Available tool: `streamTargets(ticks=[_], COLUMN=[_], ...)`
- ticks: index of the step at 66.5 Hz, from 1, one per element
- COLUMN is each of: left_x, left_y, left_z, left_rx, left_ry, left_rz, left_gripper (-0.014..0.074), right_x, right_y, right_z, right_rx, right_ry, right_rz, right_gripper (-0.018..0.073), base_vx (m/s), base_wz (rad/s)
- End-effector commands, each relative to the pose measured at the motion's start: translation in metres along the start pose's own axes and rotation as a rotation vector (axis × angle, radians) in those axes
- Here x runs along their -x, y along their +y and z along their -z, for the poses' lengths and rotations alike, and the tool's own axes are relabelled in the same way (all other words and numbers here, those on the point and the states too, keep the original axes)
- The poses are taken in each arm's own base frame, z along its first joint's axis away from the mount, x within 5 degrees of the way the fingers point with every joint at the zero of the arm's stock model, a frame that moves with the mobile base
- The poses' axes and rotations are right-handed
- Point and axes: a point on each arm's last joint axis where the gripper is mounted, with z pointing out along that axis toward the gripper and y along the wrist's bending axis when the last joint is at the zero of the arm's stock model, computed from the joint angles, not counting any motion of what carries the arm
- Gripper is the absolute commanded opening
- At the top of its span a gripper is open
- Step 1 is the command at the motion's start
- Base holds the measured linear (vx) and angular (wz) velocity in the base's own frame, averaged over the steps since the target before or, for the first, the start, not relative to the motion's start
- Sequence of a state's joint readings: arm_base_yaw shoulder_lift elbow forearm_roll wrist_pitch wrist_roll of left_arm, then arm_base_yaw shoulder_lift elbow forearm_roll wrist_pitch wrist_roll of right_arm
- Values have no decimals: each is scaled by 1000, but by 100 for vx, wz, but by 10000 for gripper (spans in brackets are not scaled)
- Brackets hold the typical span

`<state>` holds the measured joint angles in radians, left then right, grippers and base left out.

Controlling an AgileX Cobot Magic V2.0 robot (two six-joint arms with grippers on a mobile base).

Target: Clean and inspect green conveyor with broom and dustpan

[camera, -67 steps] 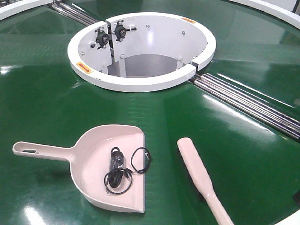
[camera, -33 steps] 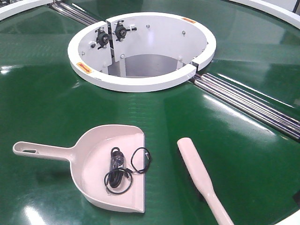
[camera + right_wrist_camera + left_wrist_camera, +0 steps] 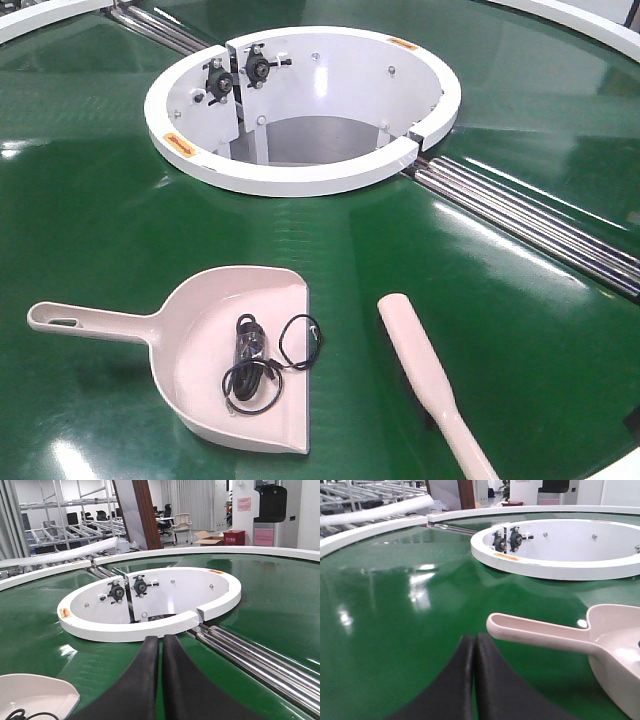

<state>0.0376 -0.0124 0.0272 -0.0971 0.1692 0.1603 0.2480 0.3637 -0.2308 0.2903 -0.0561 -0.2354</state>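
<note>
Both pincers — left pincer (image 3: pixel 473 680) and right pincer (image 3: pixel 161 680) — are hanging closed and empty while the dustpan (image 3: pixel 215 352) is holding black cable (image 3: pixel 262 358) beside the broom (image 3: pixel 430 378) on the green conveyor (image 3: pixel 90 200) — I am judging any grasp wants the handle (image 3: pixel 535 632), jaws parted beforehand.

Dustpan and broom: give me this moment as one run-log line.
dustpan: flat on green conveyor, holds black cable | broom: lying right of it, apart | left gripper: shut, empty | right gripper: shut, empty

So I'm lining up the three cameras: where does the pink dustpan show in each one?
Front view: dustpan lower left, handle pointing left, black cable inside.
Left wrist view: lower right, handle reaching left.
Right wrist view: only its rim, bottom left corner.
Shared landmark: white ring.
</note>
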Motion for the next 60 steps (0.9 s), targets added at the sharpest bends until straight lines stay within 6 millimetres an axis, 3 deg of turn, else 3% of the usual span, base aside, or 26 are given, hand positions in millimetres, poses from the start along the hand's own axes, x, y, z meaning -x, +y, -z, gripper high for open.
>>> streamTargets(ticks=[1, 60], left_x=[0, 1], left_y=[1, 1], left_z=[0, 0], left_rx=[19, 19], left_ry=[-78, -75], left_rz=[0, -1], left_gripper=[-24, -23], right_x=[16, 16], right_y=[-1, -1], right_z=[0, 0], right_rx=[-14, -14], right_ry=[-90, -90], right_rz=[8, 8], right_gripper=[-5, -5], base_vx=[0, 0], base_wz=[0, 0])
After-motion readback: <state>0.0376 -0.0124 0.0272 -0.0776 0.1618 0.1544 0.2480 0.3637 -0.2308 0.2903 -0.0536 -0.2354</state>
